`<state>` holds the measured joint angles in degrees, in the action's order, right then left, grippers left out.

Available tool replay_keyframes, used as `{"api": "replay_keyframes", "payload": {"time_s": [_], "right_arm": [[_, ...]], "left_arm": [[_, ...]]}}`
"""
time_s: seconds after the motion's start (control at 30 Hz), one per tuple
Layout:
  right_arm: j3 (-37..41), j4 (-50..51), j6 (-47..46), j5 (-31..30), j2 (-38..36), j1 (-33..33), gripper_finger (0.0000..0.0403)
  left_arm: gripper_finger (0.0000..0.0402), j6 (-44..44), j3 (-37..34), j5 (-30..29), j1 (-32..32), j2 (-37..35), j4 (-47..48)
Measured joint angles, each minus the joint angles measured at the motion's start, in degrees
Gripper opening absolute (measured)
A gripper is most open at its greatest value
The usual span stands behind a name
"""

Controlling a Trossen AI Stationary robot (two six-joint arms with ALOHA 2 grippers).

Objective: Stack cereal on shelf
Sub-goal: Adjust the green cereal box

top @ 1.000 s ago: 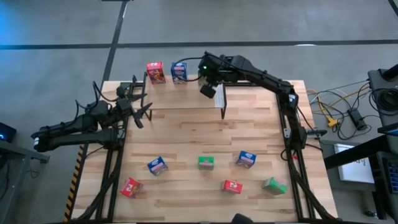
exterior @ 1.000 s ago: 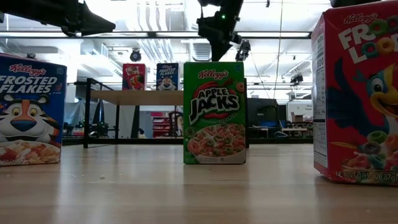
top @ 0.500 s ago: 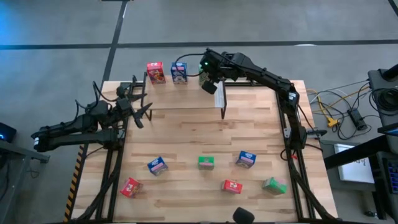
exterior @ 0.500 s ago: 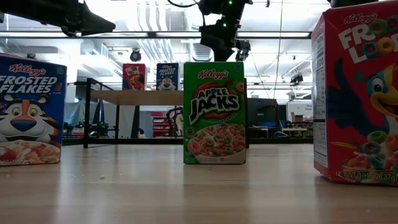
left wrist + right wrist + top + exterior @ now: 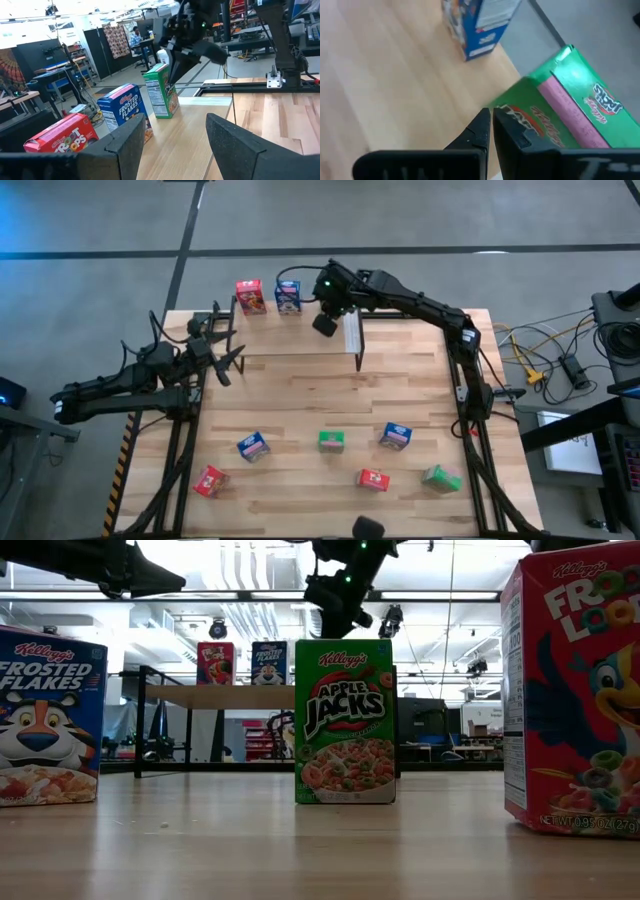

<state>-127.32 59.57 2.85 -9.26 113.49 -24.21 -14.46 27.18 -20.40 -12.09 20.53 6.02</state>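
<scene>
On the shelf (image 5: pixel 200 120) at the table's far side, a red box (image 5: pixel 249 295), a blue box (image 5: pixel 288 296) and a green box (image 5: pixel 162 90) stand upright in a row on their bases. My right gripper (image 5: pixel 326 323) hovers at the green box's top, its fingers shut and empty; the arm hides that box in the high view. The right wrist view shows the green box (image 5: pixel 560 115) just beyond my fingertips (image 5: pixel 485 117). My left gripper (image 5: pixel 228 350) waits open over the table's left side. My right gripper's shut fingers stand at the green box's upper edge (image 5: pixel 515 97), coming from above. I cannot tell whether they touch it. The box stands upright on the shelf.
Several loose boxes sit on the table's near half: blue (image 5: pixel 253 446), green (image 5: pixel 331 441), blue (image 5: pixel 395 436), red (image 5: pixel 210 480), red (image 5: pixel 373 479), green (image 5: pixel 440 478). The shelf's black leg (image 5: pixel 358 348) stands right of my right gripper.
My right gripper has shifted a little toward the table's left, staying above the shelf. The boxes have not moved.
</scene>
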Motion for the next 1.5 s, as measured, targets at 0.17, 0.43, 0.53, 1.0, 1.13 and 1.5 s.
{"api": "replay_keyframes", "payload": {"time_s": [0.17, 0.43, 0.53, 1.0, 1.13, 1.5], "right_arm": [[0.80, -0.75, 0.15, -2.34, 0.09, -0.20, 0.0013], [0.86, -1.72, 0.15, -2.79, 0.09, -0.20, 0.0013], [0.87, -1.94, 0.15, -2.79, 0.09, -0.20, 0.0013], [1.00, -3.82, 0.46, -5.52, 0.09, -0.20, 0.0013], [1.00, -4.12, 0.74, -5.81, 0.09, -0.22, 0.0013], [1.00, -4.92, 0.69, -5.81, 0.11, -0.20, 0.0013]], "left_arm": [[0.0194, 0.00, 0.00, 0.00, 0.01, 0.00, 0.00], [0.0194, 0.00, 0.00, 0.00, 0.01, 0.00, 0.00], [0.0194, 0.00, 0.00, 0.00, 0.01, 0.00, 0.00], [0.0194, 0.00, 0.00, -0.01, 0.00, 0.00, 0.00], [0.0194, 0.00, 0.00, 0.00, -0.01, 0.00, 0.00], [0.0194, 0.01, 0.00, 0.00, 0.01, 0.00, 0.01]]}}
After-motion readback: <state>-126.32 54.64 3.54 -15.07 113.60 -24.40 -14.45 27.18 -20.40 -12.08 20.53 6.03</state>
